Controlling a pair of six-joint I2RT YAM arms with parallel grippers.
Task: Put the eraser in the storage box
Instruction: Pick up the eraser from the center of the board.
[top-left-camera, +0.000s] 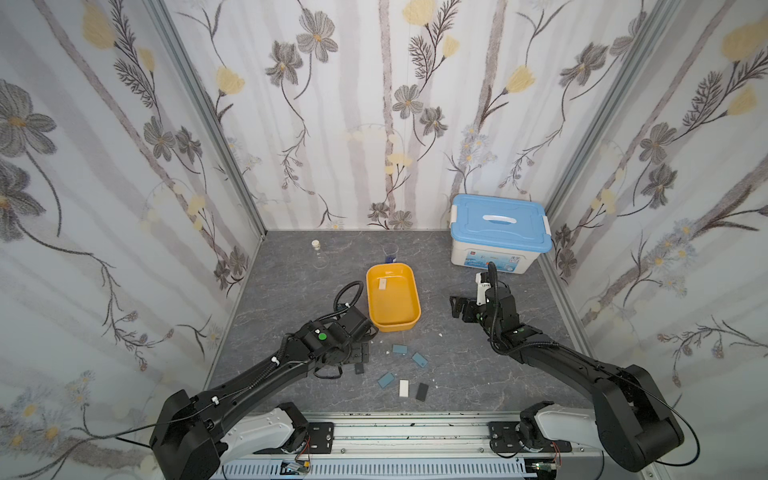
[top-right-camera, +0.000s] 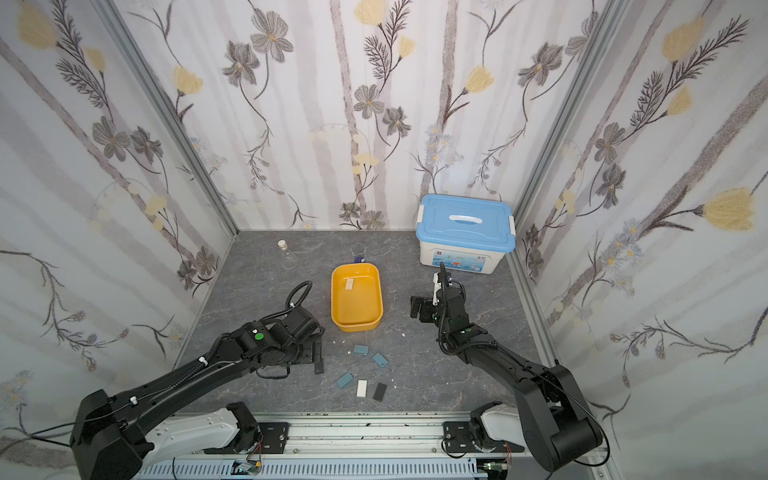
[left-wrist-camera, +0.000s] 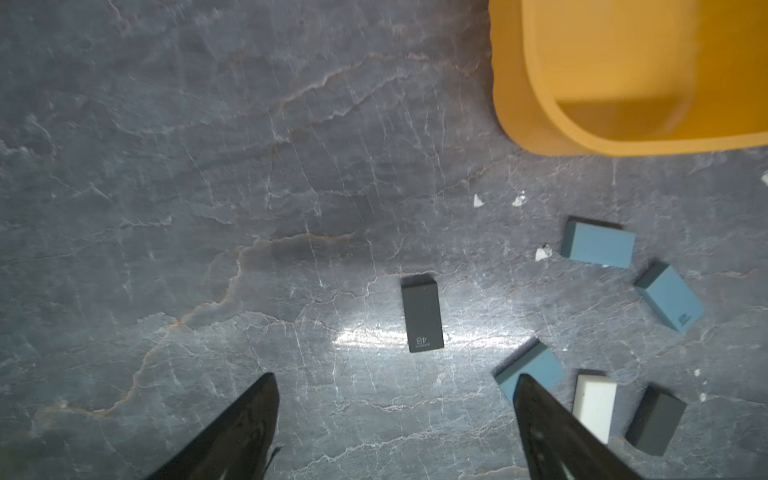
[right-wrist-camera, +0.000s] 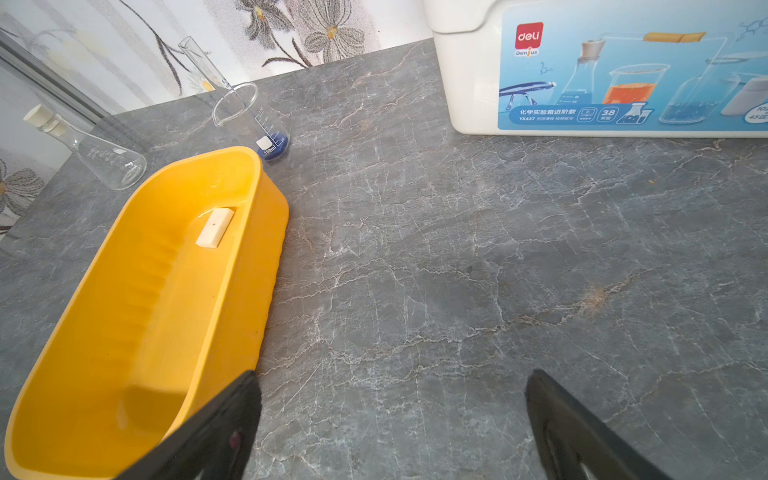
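We aim left gripper (left-wrist-camera: 395, 375), spread and empty, at 4B eraser (left-wrist-camera: 422, 318); next descend, pinch, carry to box (left-wrist-camera: 515, 104). Right gripper (right-wrist-camera: 393, 373) spread.

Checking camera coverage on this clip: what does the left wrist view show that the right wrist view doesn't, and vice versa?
Only the left wrist view: erasers lying on the table, namely a dark 4B eraser, three blue erasers, a white eraser and a second dark eraser, plus the open left gripper. Only the right wrist view: another white eraser inside the storage box, a beaker, a flask, the white box and the open right gripper. Both: the yellow storage box and the grey table.
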